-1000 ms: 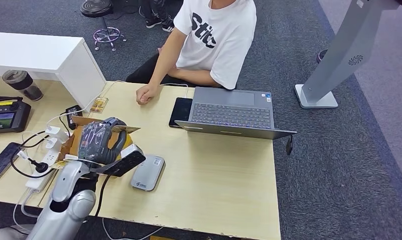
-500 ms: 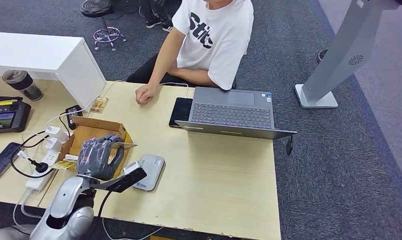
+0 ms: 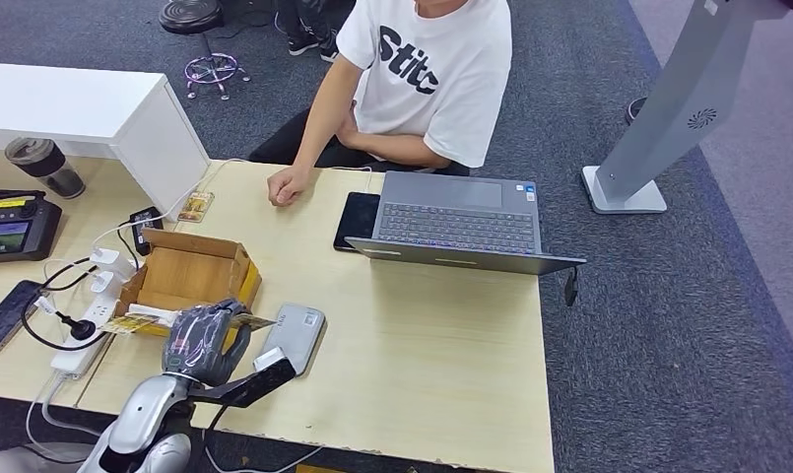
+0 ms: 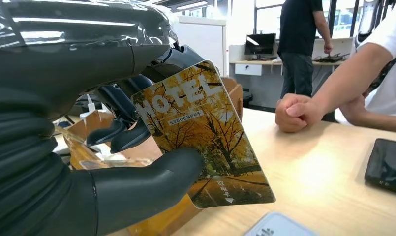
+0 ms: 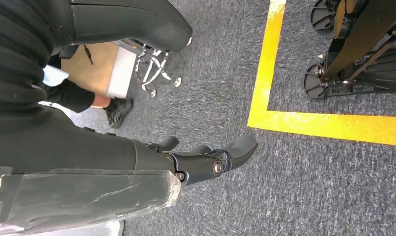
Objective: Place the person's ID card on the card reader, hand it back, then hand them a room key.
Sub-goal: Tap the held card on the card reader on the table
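We see a room key card with yellow autumn trees and white letters, held in our dark grey left hand. The flat card reader is light grey. The open cardboard box is brown. The person's T-shirt is white with black letters.

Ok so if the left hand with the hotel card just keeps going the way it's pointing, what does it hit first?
Probably the open cardboard box on the table. The left hand and its hotel card point that way, though depth is uncertain.

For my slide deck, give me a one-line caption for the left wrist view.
Left hand holds a hotel room key card above the table, near the person's fist.
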